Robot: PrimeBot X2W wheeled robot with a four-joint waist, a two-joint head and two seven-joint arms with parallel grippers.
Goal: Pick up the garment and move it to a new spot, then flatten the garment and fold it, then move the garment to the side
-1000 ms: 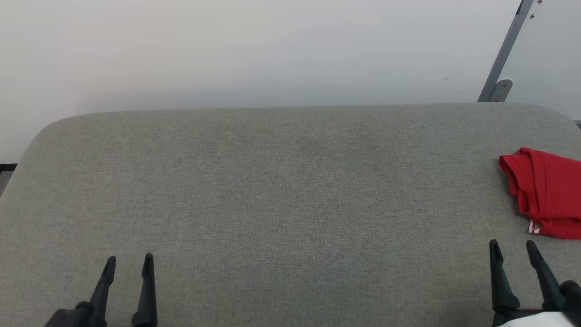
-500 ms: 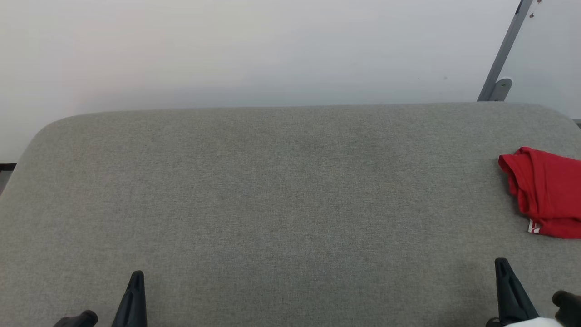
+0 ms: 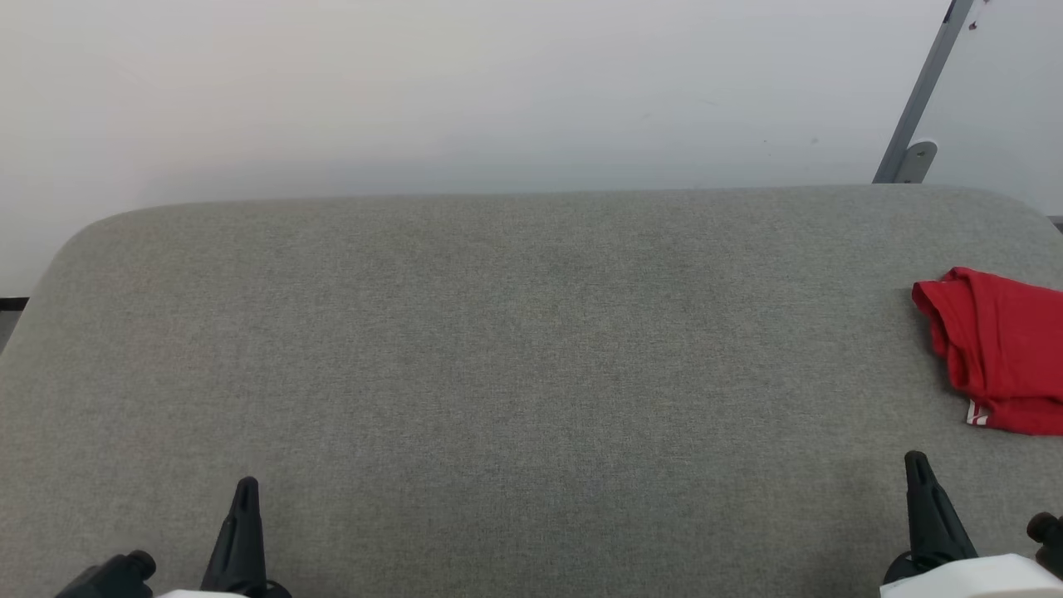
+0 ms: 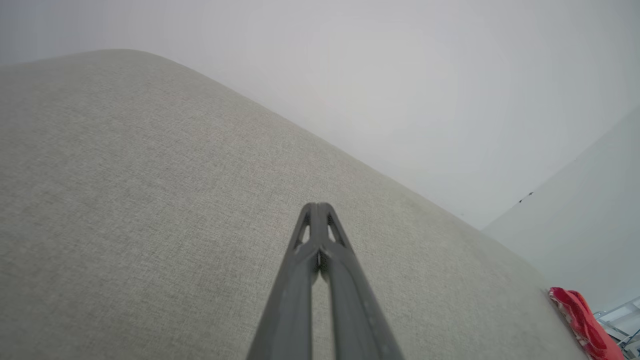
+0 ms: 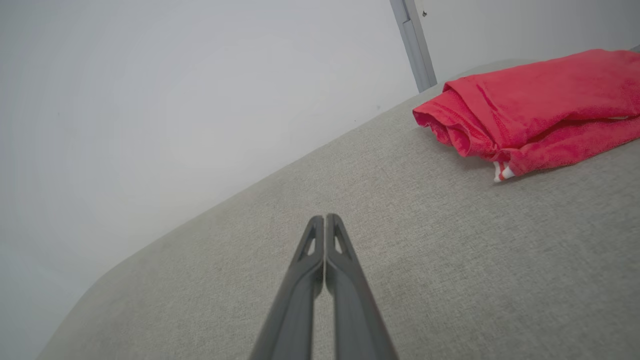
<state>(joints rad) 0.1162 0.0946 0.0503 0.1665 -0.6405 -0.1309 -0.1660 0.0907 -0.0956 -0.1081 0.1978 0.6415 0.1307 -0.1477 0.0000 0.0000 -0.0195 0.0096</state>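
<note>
Lying folded at the right edge of the grey fabric-covered desk [image 3: 531, 332], the garment [image 3: 992, 353] is a red layered bundle with a bit of red-and-white striped trim showing on its near side. Part of it runs past the head view's right border. The left tool [image 3: 246, 492] sits over the desk's near edge toward the left corner, its fingers pressed together on nothing, well apart from the garment. The right tool [image 3: 915, 465] sits over the near edge toward the right corner, also closed and empty, near the garment but not touching it. A grey metal post [image 3: 918, 100] leans behind the far right corner, against a pale wall [image 3: 415, 91].
</note>
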